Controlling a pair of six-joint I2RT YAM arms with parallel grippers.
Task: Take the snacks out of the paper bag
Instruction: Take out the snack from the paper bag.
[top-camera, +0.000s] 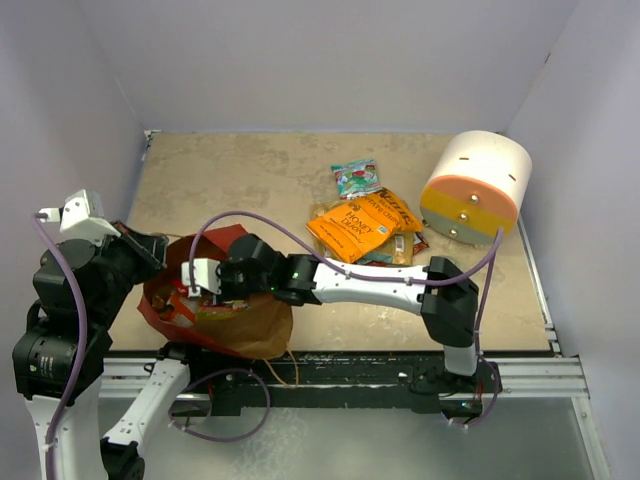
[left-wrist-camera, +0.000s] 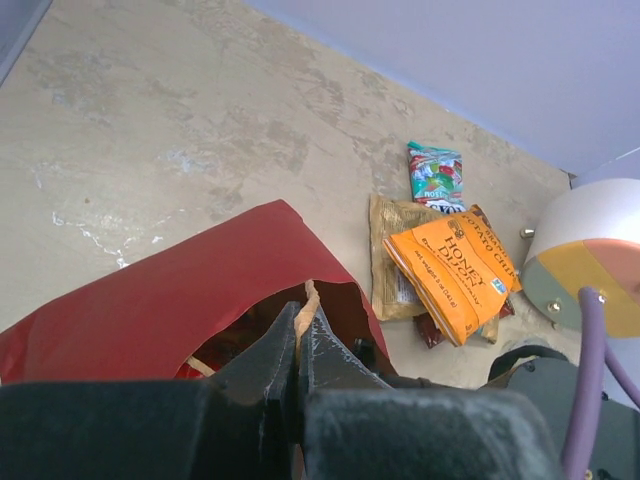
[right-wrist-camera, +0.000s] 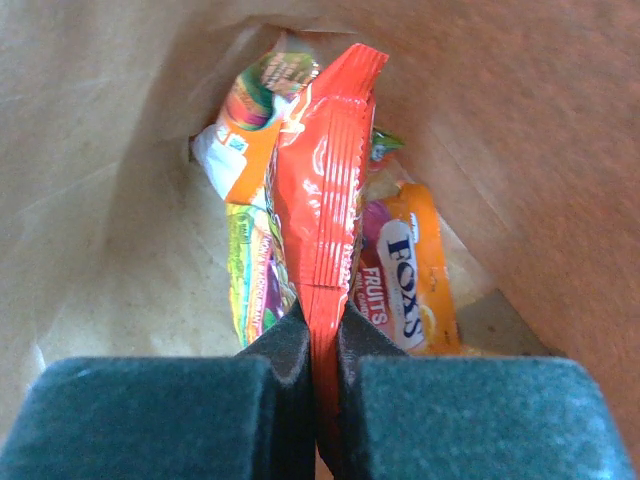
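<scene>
Three packets show inside the bag (top-camera: 255, 322), which stands open at the near left of the table (top-camera: 250, 170), red outside and brown kraft within. A red packet (right-wrist-camera: 322, 190) stands on edge in the middle of the bag's hollow. The right gripper (right-wrist-camera: 318, 325) is clenched on its near crimped end, both fingers pressed flat against the foil. Just right of it lies an orange Fox's packet (right-wrist-camera: 405, 290), face up on the kraft. To the left and behind, a multicoloured packet (right-wrist-camera: 250, 130) leans against the red one.

The right arm reaches leftward across the table, its wrist buried in the bag's mouth. The left gripper (left-wrist-camera: 303, 320) sits at the bag's left rim, its fingers pinched together with the bag's tan cord handle showing between the tips.

Four more packets lie out on the table, well right of the bag. An orange packet (left-wrist-camera: 455, 275) rests on top of a tan packet (left-wrist-camera: 395, 260), a dark red packet (left-wrist-camera: 432, 335) pokes out beneath them, and a teal packet (left-wrist-camera: 436, 175) lies just beyond, apart from the pile.

At the far right, a white cylinder (top-camera: 475, 185) with an orange-yellow band sits tilted near the wall.
</scene>
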